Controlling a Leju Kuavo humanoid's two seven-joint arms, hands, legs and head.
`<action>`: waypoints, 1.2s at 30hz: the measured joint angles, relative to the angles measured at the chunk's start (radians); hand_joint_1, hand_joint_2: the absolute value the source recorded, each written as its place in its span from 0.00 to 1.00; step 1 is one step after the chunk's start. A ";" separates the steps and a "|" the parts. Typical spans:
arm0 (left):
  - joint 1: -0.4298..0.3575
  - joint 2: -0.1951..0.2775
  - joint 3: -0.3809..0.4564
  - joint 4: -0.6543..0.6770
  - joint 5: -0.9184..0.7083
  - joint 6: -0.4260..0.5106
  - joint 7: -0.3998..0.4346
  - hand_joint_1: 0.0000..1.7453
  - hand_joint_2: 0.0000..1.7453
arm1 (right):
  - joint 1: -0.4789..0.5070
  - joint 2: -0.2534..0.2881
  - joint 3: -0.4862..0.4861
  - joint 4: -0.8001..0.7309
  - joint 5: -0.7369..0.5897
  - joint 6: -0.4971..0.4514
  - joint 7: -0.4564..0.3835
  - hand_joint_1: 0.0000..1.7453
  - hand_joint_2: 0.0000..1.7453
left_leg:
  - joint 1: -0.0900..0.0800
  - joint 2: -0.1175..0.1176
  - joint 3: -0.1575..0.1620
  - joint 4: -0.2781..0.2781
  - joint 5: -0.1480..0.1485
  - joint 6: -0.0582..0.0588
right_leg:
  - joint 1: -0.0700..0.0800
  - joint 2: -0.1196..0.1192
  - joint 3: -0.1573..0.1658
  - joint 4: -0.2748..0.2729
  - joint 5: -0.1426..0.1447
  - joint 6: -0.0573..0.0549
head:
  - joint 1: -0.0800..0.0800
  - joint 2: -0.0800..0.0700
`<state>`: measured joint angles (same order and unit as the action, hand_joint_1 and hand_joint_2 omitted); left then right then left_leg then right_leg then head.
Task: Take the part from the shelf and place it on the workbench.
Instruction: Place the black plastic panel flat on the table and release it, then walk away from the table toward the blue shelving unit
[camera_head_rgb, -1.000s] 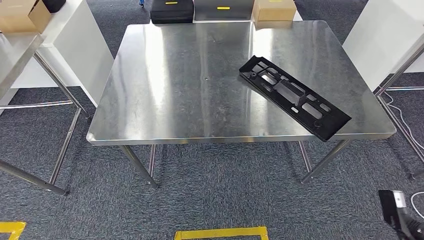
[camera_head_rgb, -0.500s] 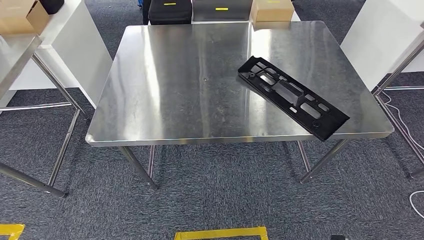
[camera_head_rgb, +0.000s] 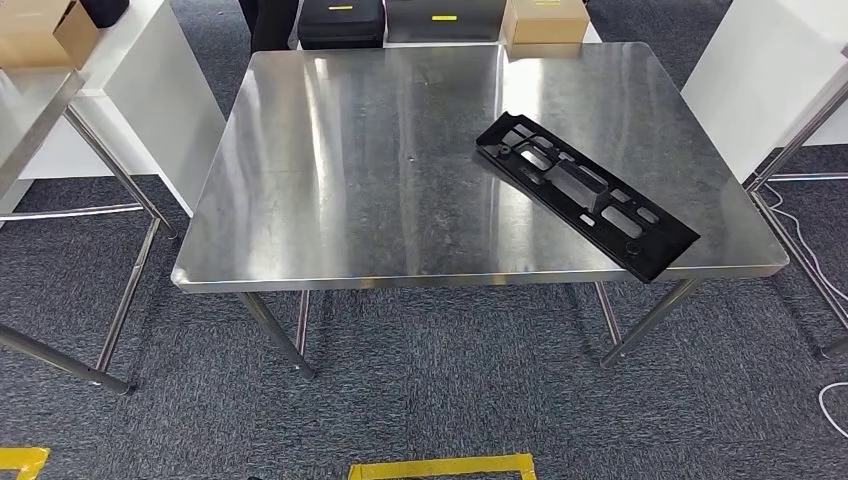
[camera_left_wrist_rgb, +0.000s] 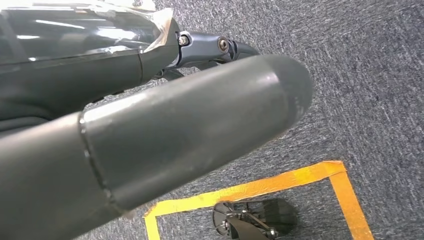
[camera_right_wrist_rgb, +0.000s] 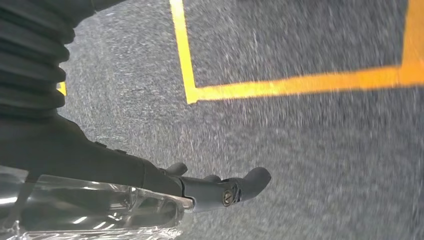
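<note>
left hand (camera_left_wrist_rgb: 165, 130): hangs over carpet, holds nothing seen, finger spread cannot be told | right hand (camera_right_wrist_rgb: 150, 185): hangs over carpet, fingers loosely out, empty | part (camera_head_rgb: 585, 194): flat on workbench (camera_head_rgb: 340, 190), toward 3 o'clock, slanting to the near-right edge | progress: placement looks done, nothing left

Looking like a workshop or industrial test floor. Standing on grey carpet (camera_head_rgb: 430, 400): a bare steel workbench (camera_head_rgb: 350, 200) on tubular legs, another steel table (camera_head_rgb: 30, 110) showing at the left edge. Lying on the floor, yellow tape (camera_head_rgb: 440, 466) marking out squares. Sitting beyond the workbench's far edge, black cases (camera_head_rgb: 342, 20) and cardboard boxes (camera_head_rgb: 545, 20). Flanking both sides, white panels (camera_head_rgb: 770, 70).
</note>
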<state>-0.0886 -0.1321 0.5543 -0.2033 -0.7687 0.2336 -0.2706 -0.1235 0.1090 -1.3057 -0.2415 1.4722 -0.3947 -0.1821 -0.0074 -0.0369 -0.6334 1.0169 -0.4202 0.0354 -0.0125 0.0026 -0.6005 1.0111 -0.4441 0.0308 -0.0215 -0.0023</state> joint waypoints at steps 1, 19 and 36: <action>0.000 0.000 -0.001 0.000 -0.002 0.000 0.003 0.00 0.00 | 0.001 0.001 0.006 0.003 0.003 0.002 0.002 0.00 1.00 | 0.000 0.000 0.000 0.000 0.000 0.000 | 0.000 0.000 0.000 0.000 0.000 0.000 | 0.000 0.000; -0.014 0.007 -0.016 0.000 -0.032 0.002 0.036 0.00 0.00 | 0.004 0.003 0.090 0.020 0.066 -0.009 0.076 0.00 1.00 | -0.001 0.000 0.000 0.000 0.000 0.000 | 0.000 0.000 0.000 0.000 0.000 0.000 | 0.000 0.000; -0.016 0.010 -0.016 0.000 -0.033 0.010 0.017 0.00 0.00 | 0.004 0.004 0.097 0.025 0.053 -0.017 0.089 0.00 1.00 | -0.001 0.000 0.000 0.000 0.000 0.000 | 0.000 0.000 0.000 0.000 0.000 0.000 | 0.000 0.000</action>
<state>-0.1042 -0.1225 0.5383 -0.2033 -0.8017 0.2436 -0.2540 -0.1198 0.1129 -1.2085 -0.2163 1.5251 -0.4115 -0.0932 -0.0081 -0.0367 -0.6332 1.0170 -0.4201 0.0354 -0.0129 0.0025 -0.6001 1.0111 -0.4442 0.0307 -0.0214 -0.0023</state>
